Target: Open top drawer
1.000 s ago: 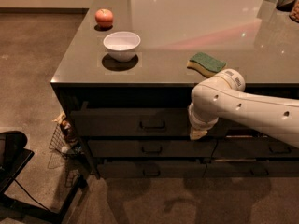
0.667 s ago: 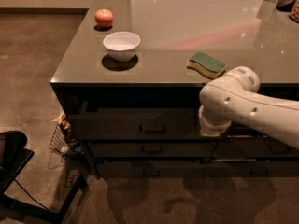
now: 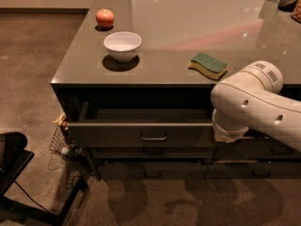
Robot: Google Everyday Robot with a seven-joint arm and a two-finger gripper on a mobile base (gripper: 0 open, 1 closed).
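The top drawer (image 3: 117, 133) is a wide dark grey drawer under the counter's front edge. It stands pulled out a little, with a strip of its grey tray (image 3: 146, 115) showing. Its small metal bar handle (image 3: 153, 137) is centred on the flat front. My white arm (image 3: 254, 102) reaches in from the right. My gripper (image 3: 228, 132) is at the arm's lower end, by the right end of the drawer front, largely hidden behind the arm.
On the counter (image 3: 188, 32) are a red apple (image 3: 105, 18), a white bowl (image 3: 122, 45) and a green-yellow sponge (image 3: 208, 65). Two shorter drawers (image 3: 153, 151) lie below the top one. A wire basket (image 3: 63, 142) and a black chair base (image 3: 14, 164) are on the floor at left.
The top drawer front has come out toward the camera, so its tray now shows. My arm has shifted to the right along the drawer front.
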